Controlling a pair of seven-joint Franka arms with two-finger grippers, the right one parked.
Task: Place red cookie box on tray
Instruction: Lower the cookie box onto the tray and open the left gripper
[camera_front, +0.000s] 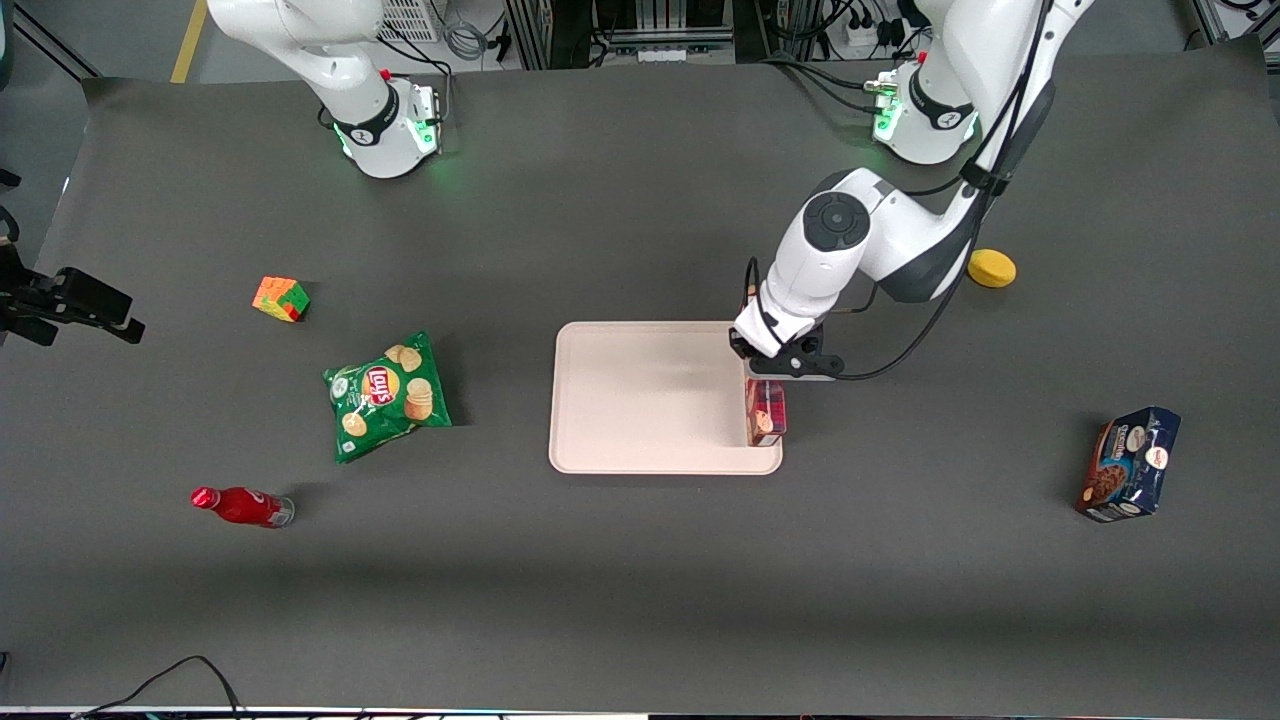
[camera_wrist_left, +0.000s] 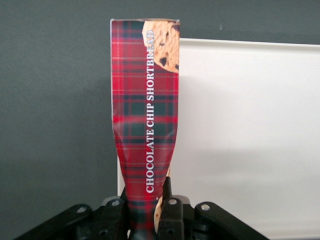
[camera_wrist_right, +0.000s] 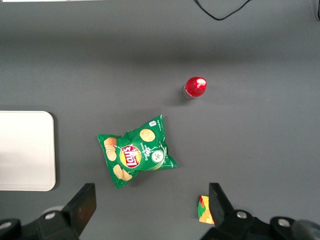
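The red cookie box is a long dark-red plaid carton. It hangs over the edge of the pale pink tray that is toward the working arm's end of the table. My left gripper is shut on the middle of the box. In the left wrist view the box stretches away from my gripper, squeezed narrow between the fingers. It lies along the tray's edge, partly over the tray and partly over the table. Whether the box touches the tray I cannot tell.
A blue cookie box stands toward the working arm's end, and a yellow round thing lies near that arm's base. Toward the parked arm's end lie a green chips bag, a red bottle and a colour cube.
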